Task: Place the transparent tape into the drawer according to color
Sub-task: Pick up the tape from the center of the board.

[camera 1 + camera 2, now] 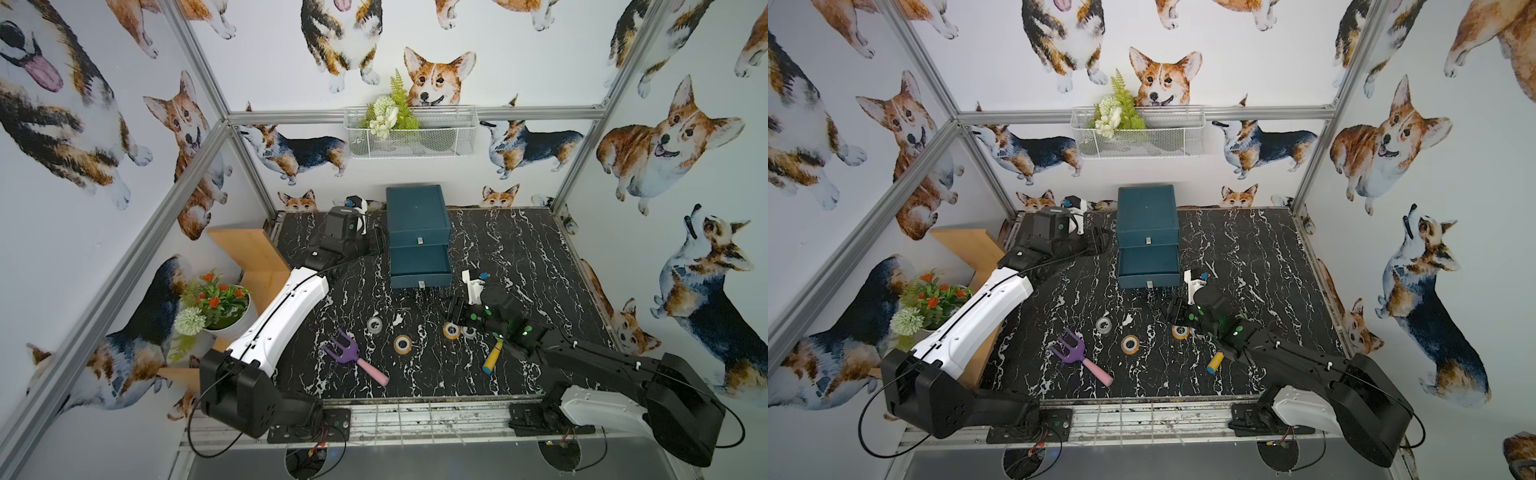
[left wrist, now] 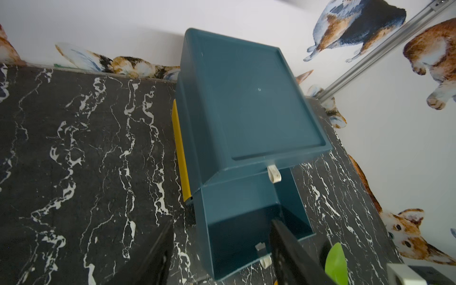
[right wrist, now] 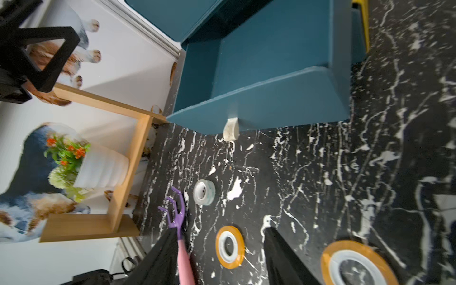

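four transparent tape rolls [image 1: 402,344] lie mid-frame on the table [image 1: 519,249]; we see none inside the open drawer [image 1: 407,279]. the left gripper [image 2: 222,222] and right gripper [image 3: 220,230] both have their jaws spread, empty.

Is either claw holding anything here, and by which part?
Nothing is held: the left claw and the right claw both stand open and empty.
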